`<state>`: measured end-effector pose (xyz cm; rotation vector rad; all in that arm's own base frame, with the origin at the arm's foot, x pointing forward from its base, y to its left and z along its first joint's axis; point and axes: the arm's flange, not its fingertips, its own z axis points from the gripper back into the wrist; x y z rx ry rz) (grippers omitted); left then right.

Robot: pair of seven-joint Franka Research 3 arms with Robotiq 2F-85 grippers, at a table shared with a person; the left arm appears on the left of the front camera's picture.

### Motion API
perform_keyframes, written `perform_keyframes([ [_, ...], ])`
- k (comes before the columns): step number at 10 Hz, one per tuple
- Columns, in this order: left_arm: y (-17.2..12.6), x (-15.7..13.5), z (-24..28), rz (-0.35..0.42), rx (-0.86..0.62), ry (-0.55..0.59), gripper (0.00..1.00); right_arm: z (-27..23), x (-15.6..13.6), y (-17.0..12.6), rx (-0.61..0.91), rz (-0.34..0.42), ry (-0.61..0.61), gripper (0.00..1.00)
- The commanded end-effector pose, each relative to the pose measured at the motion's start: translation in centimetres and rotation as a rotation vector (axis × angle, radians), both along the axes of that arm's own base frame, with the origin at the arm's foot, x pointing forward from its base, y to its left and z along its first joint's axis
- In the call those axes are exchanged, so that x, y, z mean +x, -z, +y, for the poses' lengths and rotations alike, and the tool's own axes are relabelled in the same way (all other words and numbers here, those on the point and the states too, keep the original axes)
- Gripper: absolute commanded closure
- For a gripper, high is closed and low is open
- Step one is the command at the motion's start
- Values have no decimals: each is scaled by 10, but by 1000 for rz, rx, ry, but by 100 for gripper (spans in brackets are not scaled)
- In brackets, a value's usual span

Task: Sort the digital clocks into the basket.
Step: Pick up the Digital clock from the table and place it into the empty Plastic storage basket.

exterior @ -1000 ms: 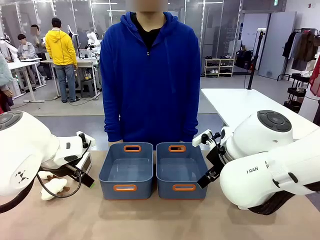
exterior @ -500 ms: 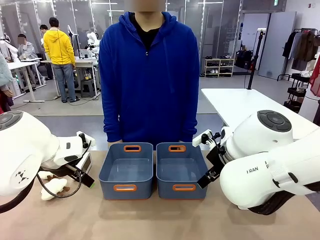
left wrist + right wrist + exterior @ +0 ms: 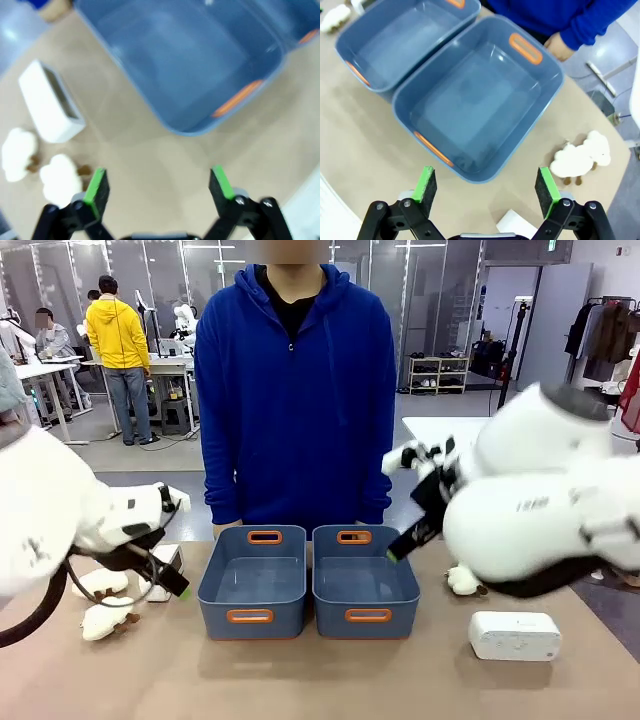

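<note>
Left gripper point(image 3: 157, 182) and right gripper point(image 3: 487, 185) both gape wide, empty. Risk: a plush toy point(image 3: 57, 180) lies nearer the left gripper than the digital clock point(image 3: 50, 107), so a mis-grasp is possible.

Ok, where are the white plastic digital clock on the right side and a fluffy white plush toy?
White plastic digital clock point(image 3: 514, 636): front view, middle of its near side.
Fluffy white plush toy point(image 3: 575, 161): right wrist view, its body.
</note>
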<state>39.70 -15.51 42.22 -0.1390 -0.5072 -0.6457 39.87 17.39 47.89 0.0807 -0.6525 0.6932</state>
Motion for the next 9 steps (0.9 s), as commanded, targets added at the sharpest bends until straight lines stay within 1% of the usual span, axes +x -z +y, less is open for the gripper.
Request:
perform_keyframes([
  [1, -48, -9, 36, 139, -163, 118, 0, -22, 8, -30, 25, 84, -76, 0],
  [2, -63, -15, 52, 156, -235, 117, 0, -34, 10, -41, 88, 156, -92, 0],
  [3, -75, -21, 72, 163, -388, 135, 0, -54, 11, -51, 230, 209, -101, 0],
  [4, -85, -30, 100, 129, -535, 112, 0, -80, 12, -54, 353, 295, -88, 0],
  [5, -87, -40, 129, 68, -605, 57, 0, -112, 10, -52, 484, 348, -46, 0],
  [6, -84, -49, 154, 49, -695, 27, 0, -139, 1, -51, 622, 335, -52, 0],
  [7, -78, -61, 184, 94, -821, -81, 0, -170, -17, -47, 724, 292, -31, 0],
  [8, -77, -78, 214, 68, -929, -151, 0, -205, -37, -41, 807, 245, 18, 0],
  [9, -76, -88, 232, 21, -954, -212, 0, -234, -52, -35, 888, 217, 66, 0],
])
